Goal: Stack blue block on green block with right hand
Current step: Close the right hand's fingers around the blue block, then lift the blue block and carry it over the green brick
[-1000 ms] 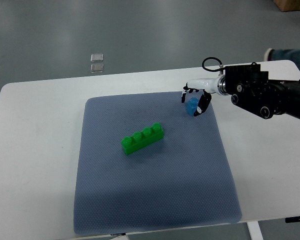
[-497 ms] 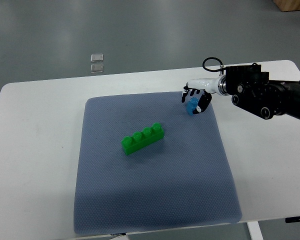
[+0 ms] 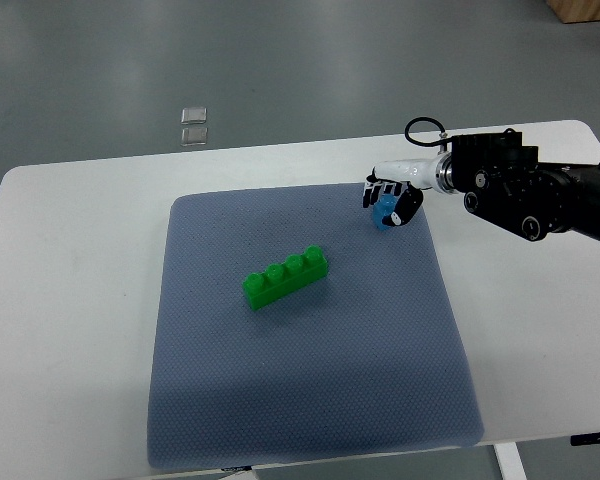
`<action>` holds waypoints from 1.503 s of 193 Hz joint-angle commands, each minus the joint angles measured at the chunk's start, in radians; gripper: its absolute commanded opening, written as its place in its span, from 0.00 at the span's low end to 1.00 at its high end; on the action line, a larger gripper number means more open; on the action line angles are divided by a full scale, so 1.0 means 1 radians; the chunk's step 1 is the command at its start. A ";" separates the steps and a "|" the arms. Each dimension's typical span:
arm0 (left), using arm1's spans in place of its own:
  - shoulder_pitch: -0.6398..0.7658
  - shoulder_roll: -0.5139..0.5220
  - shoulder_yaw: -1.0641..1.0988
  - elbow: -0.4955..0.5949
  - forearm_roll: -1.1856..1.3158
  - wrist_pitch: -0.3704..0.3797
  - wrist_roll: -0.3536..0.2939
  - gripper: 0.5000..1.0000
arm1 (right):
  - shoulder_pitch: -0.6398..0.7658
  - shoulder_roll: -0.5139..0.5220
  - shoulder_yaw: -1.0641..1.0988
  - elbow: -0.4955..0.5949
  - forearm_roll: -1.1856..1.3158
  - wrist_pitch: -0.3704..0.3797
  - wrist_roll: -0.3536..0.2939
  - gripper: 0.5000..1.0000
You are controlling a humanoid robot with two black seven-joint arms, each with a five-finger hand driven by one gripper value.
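A long green block (image 3: 285, 277) with a row of studs lies slanted on the blue-grey mat (image 3: 310, 400), left of centre. My right hand (image 3: 388, 198) reaches in from the right edge over the mat's far right corner. Its fingers are curled around a small blue block (image 3: 385, 212), which shows between the thumb and the other fingers. The block still rests on the mat. The hand is well to the upper right of the green block. My left arm does not show.
The mat lies on a white table (image 3: 70, 300). Two small clear squares (image 3: 193, 125) lie on the grey floor beyond the table's far edge.
My right hand has barely moved with the blue block in it, its fingers closing tighter around it. The green block has not moved.
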 commanded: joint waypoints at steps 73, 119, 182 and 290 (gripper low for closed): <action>0.001 0.000 0.000 0.000 0.000 0.000 0.000 1.00 | -0.001 -0.002 -0.006 0.002 -0.035 0.000 0.040 0.24; 0.001 0.000 0.000 0.000 0.000 0.000 0.000 1.00 | 0.002 -0.009 -0.003 0.012 -0.041 0.000 0.074 0.16; 0.001 0.000 0.002 0.000 0.000 0.000 0.000 1.00 | 0.067 -0.066 0.009 0.151 -0.037 0.000 0.108 0.15; -0.001 0.000 0.003 -0.029 0.000 0.000 0.000 1.00 | 0.323 -0.151 0.023 0.502 0.093 0.041 0.095 0.14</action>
